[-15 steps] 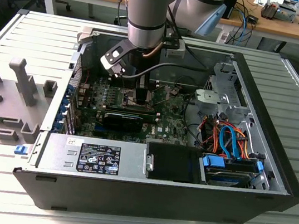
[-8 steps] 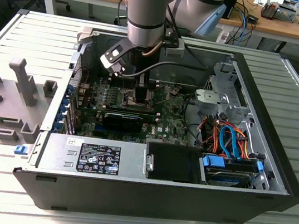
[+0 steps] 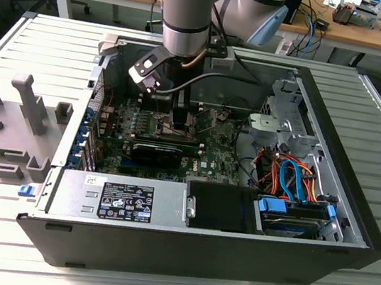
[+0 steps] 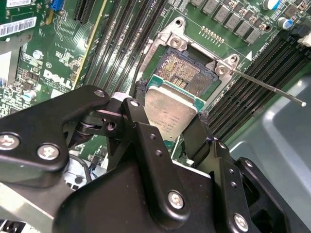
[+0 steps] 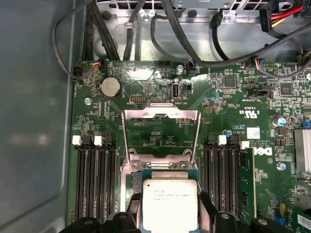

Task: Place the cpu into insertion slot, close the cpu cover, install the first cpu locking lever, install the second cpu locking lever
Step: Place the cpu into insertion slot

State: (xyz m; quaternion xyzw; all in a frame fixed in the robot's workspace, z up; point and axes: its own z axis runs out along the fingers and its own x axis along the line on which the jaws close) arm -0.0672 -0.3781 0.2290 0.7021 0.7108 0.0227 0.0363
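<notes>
My gripper (image 4: 171,104) is shut on the cpu (image 4: 170,116), a small square chip with a dull silver top, gripped by two opposite edges between the black fingers (image 4: 140,92). The chip hangs slightly tilted over the insertion slot (image 4: 187,68), covering its near part; the dark pin field beyond stays exposed. In the first wrist view the cpu (image 5: 169,204) sits just in front of the cpu cover (image 5: 160,114), which is swung open over the green board. A thin locking lever (image 4: 267,86) sticks out, unlatched. In the exterior view the gripper (image 3: 180,116) reaches down into the open computer case (image 3: 349,231).
Long black memory slots (image 5: 95,179) flank the socket on both sides. Black cables (image 5: 160,43) run along the case wall behind the board. A drive cage (image 3: 287,117), orange and blue cables (image 3: 289,175) and a power supply (image 3: 124,201) fill the case. A grey fixture (image 3: 14,123) lies outside.
</notes>
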